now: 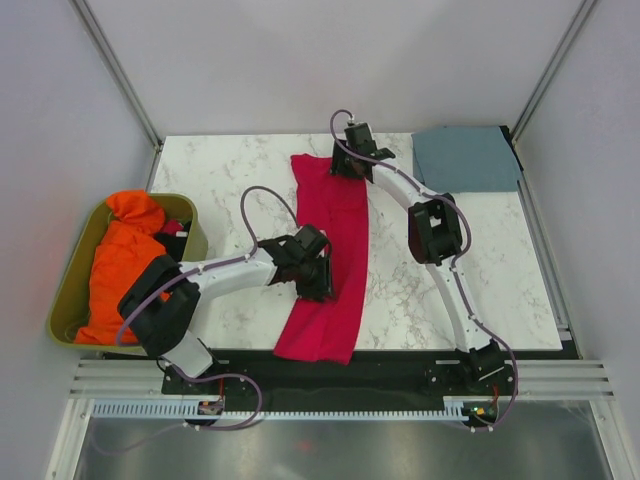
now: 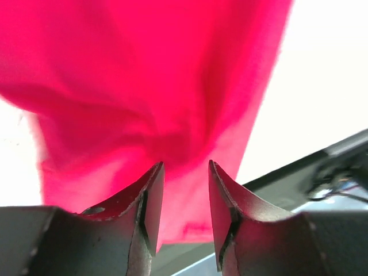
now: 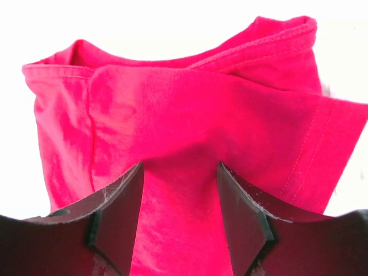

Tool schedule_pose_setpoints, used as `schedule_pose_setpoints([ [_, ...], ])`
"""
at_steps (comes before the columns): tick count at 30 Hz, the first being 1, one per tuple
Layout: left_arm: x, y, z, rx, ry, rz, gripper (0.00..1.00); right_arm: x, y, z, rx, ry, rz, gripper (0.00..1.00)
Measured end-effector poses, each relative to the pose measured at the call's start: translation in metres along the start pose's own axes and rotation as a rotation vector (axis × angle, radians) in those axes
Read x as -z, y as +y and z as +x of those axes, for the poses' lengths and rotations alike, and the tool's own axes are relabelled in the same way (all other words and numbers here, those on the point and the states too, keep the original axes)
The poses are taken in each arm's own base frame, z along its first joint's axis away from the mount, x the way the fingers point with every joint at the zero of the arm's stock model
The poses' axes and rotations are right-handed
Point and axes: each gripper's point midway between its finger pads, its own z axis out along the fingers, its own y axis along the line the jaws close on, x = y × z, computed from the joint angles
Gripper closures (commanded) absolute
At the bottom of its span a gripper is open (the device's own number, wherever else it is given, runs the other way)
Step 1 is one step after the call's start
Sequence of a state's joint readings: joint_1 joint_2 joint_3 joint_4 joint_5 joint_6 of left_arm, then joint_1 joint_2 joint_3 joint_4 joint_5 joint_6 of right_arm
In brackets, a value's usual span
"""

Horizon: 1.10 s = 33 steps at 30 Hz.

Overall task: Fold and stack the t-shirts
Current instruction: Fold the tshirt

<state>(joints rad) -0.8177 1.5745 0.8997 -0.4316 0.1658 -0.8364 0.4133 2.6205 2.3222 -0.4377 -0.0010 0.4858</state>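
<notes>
Red tee lying lengthwise under your two grippers.
Your left gripper (image 2: 185,172) and right gripper (image 3: 179,172) are each open over the red t-shirt (image 1: 330,255); the blue-grey t-shirt (image 1: 466,158) lies folded at the worktop's (image 1: 235,175) far right corner.

Crimson-red t-shirt (image 1: 333,250), plain, unpatterned, matching red stitching along hems. Slate blue-grey t-shirt (image 1: 466,158), plain. Table (image 1: 230,170): white marble pattern with grey veining. Olive-green bin (image 1: 75,280), holding bright orange cloth (image 1: 118,265). Arms white with black joints and purple cables; left tool (image 2: 185,201) and right tool (image 3: 179,207) black-fingered.
</notes>
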Motion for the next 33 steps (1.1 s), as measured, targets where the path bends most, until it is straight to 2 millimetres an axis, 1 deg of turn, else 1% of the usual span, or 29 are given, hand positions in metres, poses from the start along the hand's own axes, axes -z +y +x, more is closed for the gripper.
schedule_pose_setpoints([
  [2,0.008,-0.017,-0.014,-0.007,-0.023,0.023,0.54,-0.011,0.005,-0.01,-0.008,-0.037,-0.017,0.35],
  [4,0.019,-0.032,-0.029,-0.019,-0.058,0.041,0.53,-0.018,0.005,-0.019,-0.024,-0.075,-0.012,0.35],
  [5,0.025,-0.038,-0.037,-0.025,-0.081,0.041,0.53,-0.02,0.003,-0.022,-0.036,-0.091,-0.008,0.35],
  [7,0.033,-0.043,-0.048,-0.034,-0.116,0.027,0.53,-0.024,0.0,-0.029,-0.075,-0.127,0.005,0.36],
  [9,0.04,-0.04,-0.054,-0.039,-0.149,-0.003,0.52,-0.029,-0.004,-0.037,-0.115,-0.164,0.011,0.36],
  [12,0.053,-0.028,-0.055,-0.044,-0.181,-0.058,0.52,-0.037,-0.013,-0.055,-0.179,-0.239,0.017,0.36],
  [15,0.065,-0.022,-0.058,-0.048,-0.217,-0.085,0.52,-0.044,-0.023,-0.072,-0.224,-0.313,0.012,0.32],
  [16,0.07,-0.021,-0.059,-0.05,-0.229,-0.088,0.51,-0.045,-0.025,-0.077,-0.229,-0.335,0.001,0.28],
  [18,0.077,-0.02,-0.061,-0.051,-0.253,-0.09,0.52,-0.05,-0.02,-0.084,-0.228,-0.366,-0.064,0.24],
  [21,0.086,-0.019,-0.064,-0.05,-0.285,-0.092,0.53,-0.051,-0.01,-0.09,-0.2,-0.377,-0.166,0.12],
  [22,0.089,-0.018,-0.064,-0.05,-0.303,-0.088,0.53,-0.05,-0.006,-0.091,-0.183,-0.376,-0.191,0.05],
  [23,0.093,-0.015,-0.064,-0.05,-0.325,-0.086,0.53,-0.048,-0.004,-0.09,-0.162,-0.371,-0.214,0.02],
  [26,0.108,-0.002,-0.058,-0.046,-0.385,-0.075,0.51,-0.037,0.003,-0.08,-0.088,-0.33,-0.25,0.02],
  [28,0.118,0.009,-0.052,-0.043,-0.421,-0.069,0.52,-0.022,0.01,-0.082,-0.035,-0.315,-0.263,0.02],
  [29,0.121,0.012,-0.05,-0.042,-0.433,-0.066,0.52,-0.011,0.014,-0.084,-0.01,-0.306,-0.265,0.02],
  [30,0.122,0.016,-0.047,-0.041,-0.438,-0.068,0.53,0.005,0.019,-0.09,0.012,-0.305,-0.267,0.02],
  [31,0.121,0.019,-0.045,-0.041,-0.439,-0.068,0.53,0.025,0.025,-0.097,0.029,-0.311,-0.268,0.02],
  [32,0.117,0.024,-0.041,-0.038,-0.433,-0.074,0.53,0.044,0.028,-0.101,0.04,-0.306,-0.263,0.02],
  [33,0.113,0.03,-0.037,-0.035,-0.423,-0.085,0.54,0.073,0.032,-0.104,0.045,-0.311,-0.26,0.02],
])
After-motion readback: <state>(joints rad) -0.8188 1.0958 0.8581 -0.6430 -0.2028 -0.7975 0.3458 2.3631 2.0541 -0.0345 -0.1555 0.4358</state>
